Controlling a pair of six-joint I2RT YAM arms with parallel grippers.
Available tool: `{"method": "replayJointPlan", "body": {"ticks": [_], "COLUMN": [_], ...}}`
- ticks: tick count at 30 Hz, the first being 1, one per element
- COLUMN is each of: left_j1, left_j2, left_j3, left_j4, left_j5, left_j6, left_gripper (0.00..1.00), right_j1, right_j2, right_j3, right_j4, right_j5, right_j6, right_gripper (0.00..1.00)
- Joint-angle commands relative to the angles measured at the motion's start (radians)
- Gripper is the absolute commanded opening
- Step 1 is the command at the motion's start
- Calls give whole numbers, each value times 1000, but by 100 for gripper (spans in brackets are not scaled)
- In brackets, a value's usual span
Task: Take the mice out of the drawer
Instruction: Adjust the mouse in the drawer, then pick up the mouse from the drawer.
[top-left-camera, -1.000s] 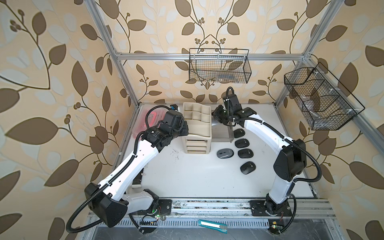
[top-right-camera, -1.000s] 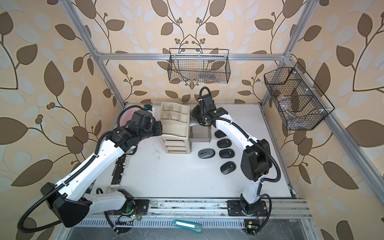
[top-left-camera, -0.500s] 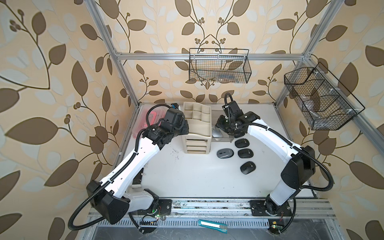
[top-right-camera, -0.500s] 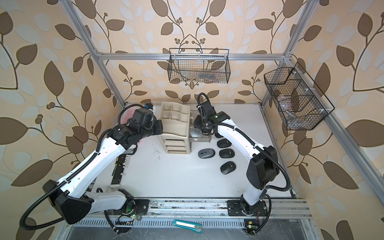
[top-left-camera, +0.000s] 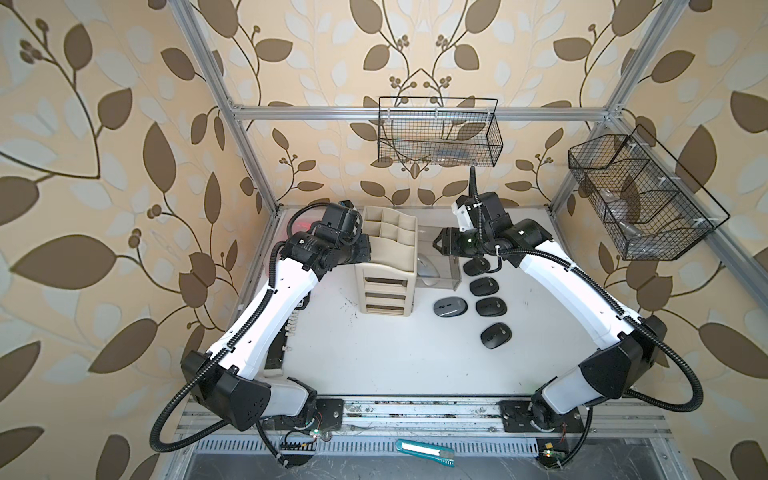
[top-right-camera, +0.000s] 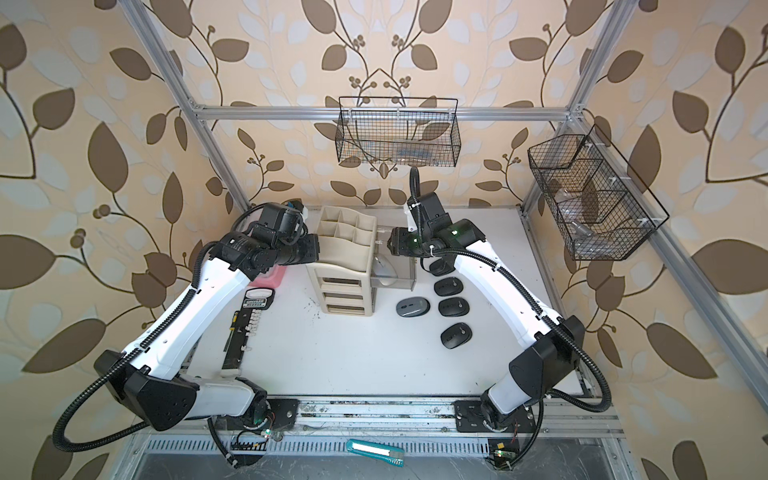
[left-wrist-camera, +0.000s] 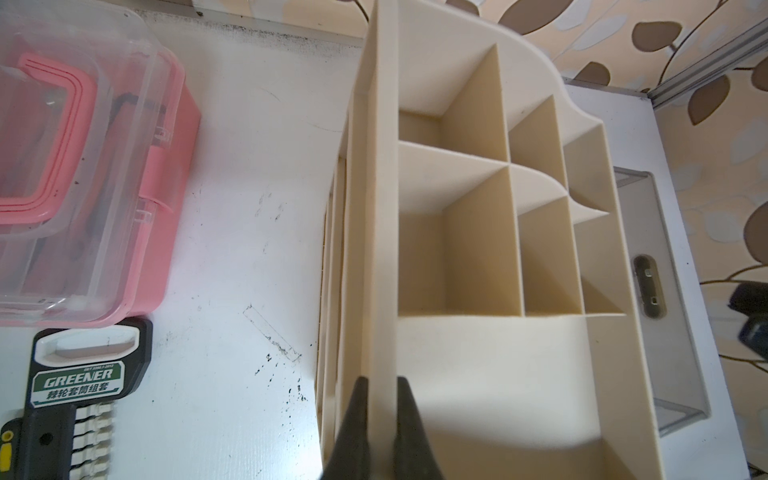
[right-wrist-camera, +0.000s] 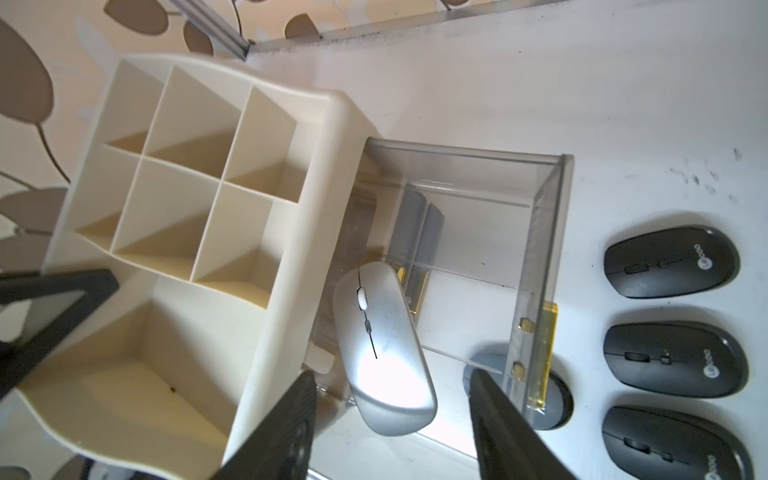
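Over drawer (right-wrist-camera: 548, 232) | right claw (right-wrist-camera: 392, 376) now wide, was narrow — silver mouse (right-wrist-camera: 382, 340) beneath | left claw (left-wrist-camera: 381, 380) still clamps organizer (left-wrist-camera: 478, 345)

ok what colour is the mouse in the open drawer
The mouse is silver, white scroll wheel; best in the right wrist view.

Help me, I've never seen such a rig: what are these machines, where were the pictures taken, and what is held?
These are a robot's left arm and right arm, fixed at the front of a white table. Two pictures look down from overhead; two come from a camera on each wrist. On the table stand a beige organizer with its clear drawer pulled out, four black mice and a grey mouse. A silver mouse lies in the drawer. The left fingers pinch the organizer's wall; the right fingers are open near the silver mouse, holding nothing.
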Motion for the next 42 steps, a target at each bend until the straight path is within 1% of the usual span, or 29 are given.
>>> {"method": "replayJointPlan", "body": {"ticks": [1, 4, 7, 11, 14, 17, 19, 22, 26, 30, 32, 35, 37, 40, 42], "left_j1": [5, 6, 6, 10, 15, 19, 21, 24, 26, 28, 29, 34, 35, 40, 40], "left_j2": [-35, -34, -34, -29, -28, -23, -21, -19, -15, -10, -9, -5, 1, 16, 26], "left_j3": [65, 69, 62, 57, 54, 53, 51, 49, 50, 52, 53, 59, 61, 78, 90], "left_j4": [135, 133, 138, 139, 140, 140, 142, 145, 146, 146, 143, 139, 140, 126, 119], "left_j5": [58, 57, 57, 57, 57, 58, 66, 74, 91, 108, 110, 128, 142, 157, 161], "left_j6": [-31, -40, -47, -52, -56, -61, -60, -60, -59, -57, -51, -42, -31, -19, -15], "left_gripper": [0, 0, 0, 0, 0, 0, 0, 0, 0, 0, 0, 0, 0, 0, 0], "right_j1": [32, 56, 63, 83, 86, 97, 105, 108, 107, 85, 70, 64, 69, 79, 80], "right_j2": [70, 133, 166, 206, 227, 254, 278, 304, 345, 356, 350, 345, 345, 342, 353], "right_j3": [69, 123, 153, 190, 207, 222, 244, 258, 291, 319, 325, 344, 362, 377, 393], "right_j4": [-91, -155, -187, -238, -265, -294, -317, -311, -319, -301, -283, -279, -288, -297, -322], "right_j5": [-15, 29, 26, 29, 27, 53, 53, 56, 105, 155, 139, 122, 51, -22, -43], "right_j6": [-159, -204, -232, -284, -297, -315, -329, -331, -315, -260, -244, -260, -313, -373, -397], "right_gripper": [63, 64, 65, 68, 71, 76, 76, 78, 78, 75, 72, 72, 72, 74, 78]}}
